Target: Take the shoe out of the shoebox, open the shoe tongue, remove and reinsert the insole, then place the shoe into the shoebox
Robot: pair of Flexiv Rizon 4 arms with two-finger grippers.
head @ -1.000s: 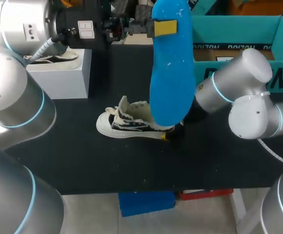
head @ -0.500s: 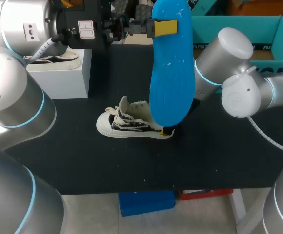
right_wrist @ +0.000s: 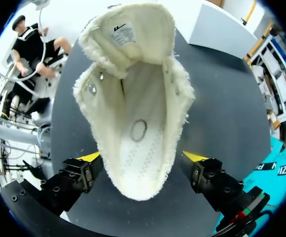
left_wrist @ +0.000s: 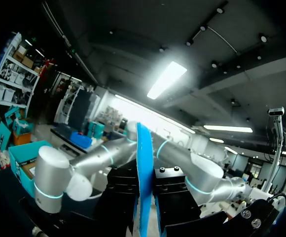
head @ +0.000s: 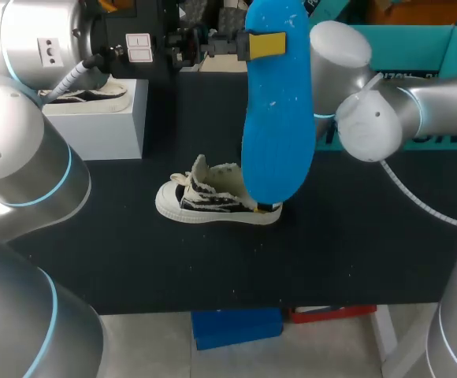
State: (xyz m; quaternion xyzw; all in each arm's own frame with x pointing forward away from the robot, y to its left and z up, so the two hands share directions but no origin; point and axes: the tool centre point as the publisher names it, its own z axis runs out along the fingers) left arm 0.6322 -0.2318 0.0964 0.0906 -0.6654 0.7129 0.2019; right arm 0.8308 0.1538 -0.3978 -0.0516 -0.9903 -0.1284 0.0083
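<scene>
Close under the head camera, my left gripper (head: pixel 254 45) is shut on the upper part of a blue insole (head: pixel 276 126), which hangs upright. In the left wrist view the insole (left_wrist: pixel 143 182) shows edge-on between the black fingers. The cream canvas shoe (head: pixel 213 201) lies on the black table, toe to the left. My right arm (head: pixel 362 118) comes in from the right, its gripper hidden behind the insole. In the right wrist view the right gripper (right_wrist: pixel 142 157) stands open above the shoe's heel (right_wrist: pixel 138 182), one yellow fingertip (right_wrist: pixel 89 157) on each side; the tongue (right_wrist: pixel 128 34) is folded back.
The teal shoebox (head: pixel 449 55) stands open at the back right, partly behind my right arm. A white box (head: pixel 94 126) with another shoe (head: pixel 87 90) on top sits at the back left. The black table (head: pixel 331 260) ends near the front edge.
My right arm has swung round with its gripper still low at the shoe's heel, its elbow now behind the insole's right edge. The left gripper, the insole and the shoe have stayed put.
</scene>
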